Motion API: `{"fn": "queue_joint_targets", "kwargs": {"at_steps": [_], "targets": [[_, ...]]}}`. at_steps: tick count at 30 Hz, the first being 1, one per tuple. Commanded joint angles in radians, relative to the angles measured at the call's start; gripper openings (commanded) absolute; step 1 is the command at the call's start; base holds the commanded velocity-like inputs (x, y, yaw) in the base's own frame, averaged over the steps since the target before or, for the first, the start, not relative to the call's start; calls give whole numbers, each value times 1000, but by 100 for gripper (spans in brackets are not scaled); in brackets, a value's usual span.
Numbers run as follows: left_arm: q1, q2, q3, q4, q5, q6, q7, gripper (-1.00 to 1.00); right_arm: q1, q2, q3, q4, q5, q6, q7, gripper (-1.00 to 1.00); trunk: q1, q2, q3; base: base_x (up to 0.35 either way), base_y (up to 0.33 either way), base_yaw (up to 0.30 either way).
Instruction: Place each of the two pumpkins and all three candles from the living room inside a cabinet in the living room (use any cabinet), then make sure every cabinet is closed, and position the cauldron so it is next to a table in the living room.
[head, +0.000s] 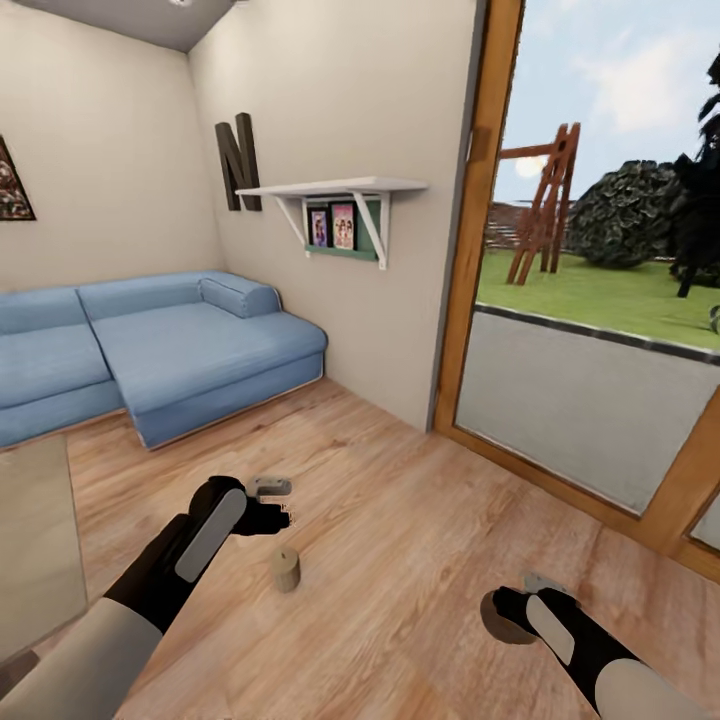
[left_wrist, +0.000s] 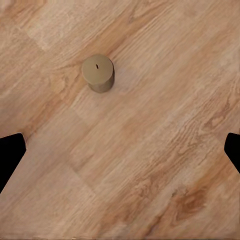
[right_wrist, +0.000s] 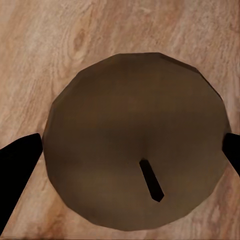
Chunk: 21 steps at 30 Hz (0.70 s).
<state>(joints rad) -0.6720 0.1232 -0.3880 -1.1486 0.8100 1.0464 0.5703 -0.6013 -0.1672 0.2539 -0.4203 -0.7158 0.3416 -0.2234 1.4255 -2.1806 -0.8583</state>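
Two short tan wax candles show: one (head: 286, 570) stands on the wooden floor (head: 400, 520) beside the spread left fingers (head: 283, 517); the right fingers (head: 502, 612) pinch another (right_wrist: 135, 150), which could slip if squeezed loosely

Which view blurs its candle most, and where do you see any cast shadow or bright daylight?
Right wrist view: the candle between the fingers is so close that its edges look faceted and soft. Left wrist view: the floor candle is sharp, with a faint shadow beside it. Head view: daylight is brightest through the window; the room is evenly lit, and the right gripper looks dark around its candle.
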Motion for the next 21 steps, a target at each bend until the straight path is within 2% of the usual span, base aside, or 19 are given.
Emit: {"fn": "queue_joint_targets", "kwargs": {"at_steps": [1,5,13,21], "targets": [[-1,-1,-3,3,10,1,14,100,0,-2,8,-3,-10,4,-9,-100,-4,7,2,0,0,265],[-1,-19,-3,13,13,1,24,100,0,-2,8,-4,-10,4,-8,-100,-8,14,5,0,0,128],[0,-27,-3,13,10,1,26,100,0,-2,8,-5,-10,4,-8,-100,-8,14,5,0,-9,26],[0,-28,-3,13,9,1,26,100,0,-2,9,-5,-10,4,-9,-100,-8,14,5,0,-198,32]]}}
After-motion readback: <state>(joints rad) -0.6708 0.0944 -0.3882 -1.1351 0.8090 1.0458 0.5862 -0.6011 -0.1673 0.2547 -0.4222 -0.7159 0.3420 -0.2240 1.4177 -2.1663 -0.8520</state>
